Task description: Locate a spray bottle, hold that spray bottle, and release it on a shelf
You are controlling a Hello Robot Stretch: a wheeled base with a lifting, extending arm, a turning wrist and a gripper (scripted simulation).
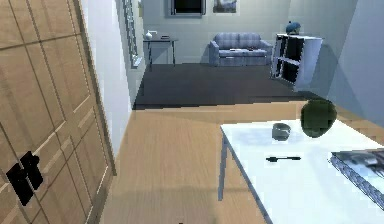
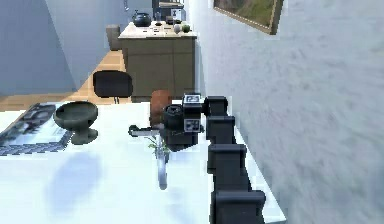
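My gripper [image 2: 150, 133] reaches out over the white table [image 2: 90, 185] at the end of the dark arm [image 2: 225, 150]. Just under it a pale slender thing [image 2: 161, 168] lies on the tabletop, too small to name. A reddish-brown upright thing [image 2: 160, 99] stands right behind the gripper's body. I cannot tell whether the gripper holds anything. A white shelf unit [image 1: 296, 56] with dark compartments stands at the far right of the room in the forward view.
On the table are a dark footed bowl [image 2: 77, 118], a magazine [image 2: 30, 128], a small grey dish [image 1: 282, 131] and a black pen-like thing [image 1: 283, 158]. A black chair [image 2: 112, 83] and a wooden dresser [image 2: 158, 58] stand beyond. A wooden door [image 1: 45, 120], sofa [image 1: 238, 47] and dark rug [image 1: 215, 84] lie ahead.
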